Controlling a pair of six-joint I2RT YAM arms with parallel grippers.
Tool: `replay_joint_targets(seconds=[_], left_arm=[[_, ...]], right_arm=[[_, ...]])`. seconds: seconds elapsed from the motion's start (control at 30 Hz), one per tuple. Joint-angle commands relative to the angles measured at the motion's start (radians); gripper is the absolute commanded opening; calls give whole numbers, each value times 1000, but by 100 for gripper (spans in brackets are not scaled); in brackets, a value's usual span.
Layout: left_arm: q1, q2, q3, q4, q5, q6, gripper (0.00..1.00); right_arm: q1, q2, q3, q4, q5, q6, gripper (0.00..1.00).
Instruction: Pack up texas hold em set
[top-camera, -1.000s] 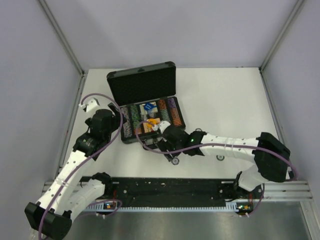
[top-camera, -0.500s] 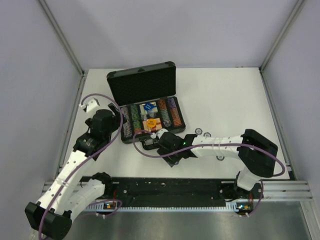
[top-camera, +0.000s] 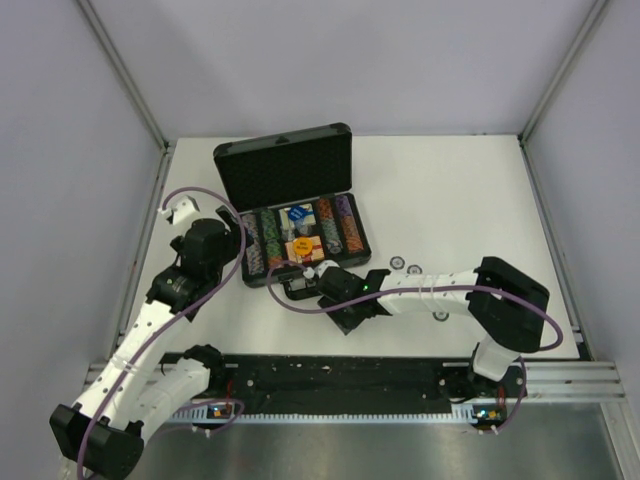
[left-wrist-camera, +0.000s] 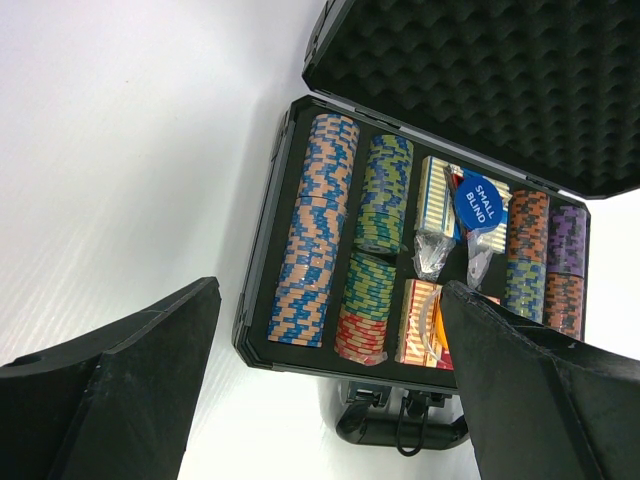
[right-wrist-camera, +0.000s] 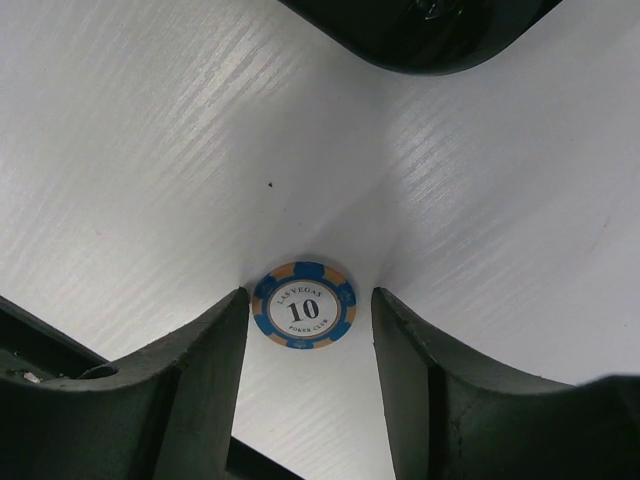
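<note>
White tabletop (top-camera: 450, 200). Black foam-lined briefcase (top-camera: 285, 170) sits near the far edge, left of centre, lid up, handle toward the near edge. Rows of multicoloured chips (left-wrist-camera: 315, 230) fill its tray. A round blue "SMALL BLIND" disc (left-wrist-camera: 478, 200) lies among the middle compartments.

Step in hand, as I judge it: pick up the loose blue-and-orange round poker chip (right-wrist-camera: 304, 305), marked 10. It lies flat on the tabletop just on the near side of the briefcase handle. A few more small round discs (top-camera: 397, 263) lie loose to the right of the case, toward the middle of the tabletop.

Right claw (right-wrist-camera: 310, 298): jaws apart, one on each side of the chip and just beside its rim. A sliver of white shows on both sides, so it is not clamped. Left claw (left-wrist-camera: 330, 295): jaws spread wide, holding nothing, hanging over the left side of the briefcase.

Notes for doing it well:
- The chip is thin and flat. The fingertips probably need to be right down on the tabletop, or they will ride over the rim.
- Keep the chip centred so both pads meet it together. A lopsided squeeze could flick it out sideways.
- Squeeze gently, then lift straight up before heading for the tray.
- Mind the handle close by.
</note>
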Motion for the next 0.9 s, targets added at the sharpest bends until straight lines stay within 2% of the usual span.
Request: replay_joint_targets(seconds=[0.0,0.2,0.37,0.73,0.87], left_arm=[[4,-6,6,32,3,-6,97],[4,-1,9,32,12,-3,97],[5,-10,2,32,12,-8,97],[4,-21,-6,29,6,-6,97],[5,-20,-6,31,6,-6,97]], right_arm=[[10,4,-20,3,-7,34,52],[10,12,-31,-13,-22,59,53],[12,40,-7,-98,-22,56,52],[12,124,52,-181,-11,39,37],[10,115,64,-197,39,56,35]])
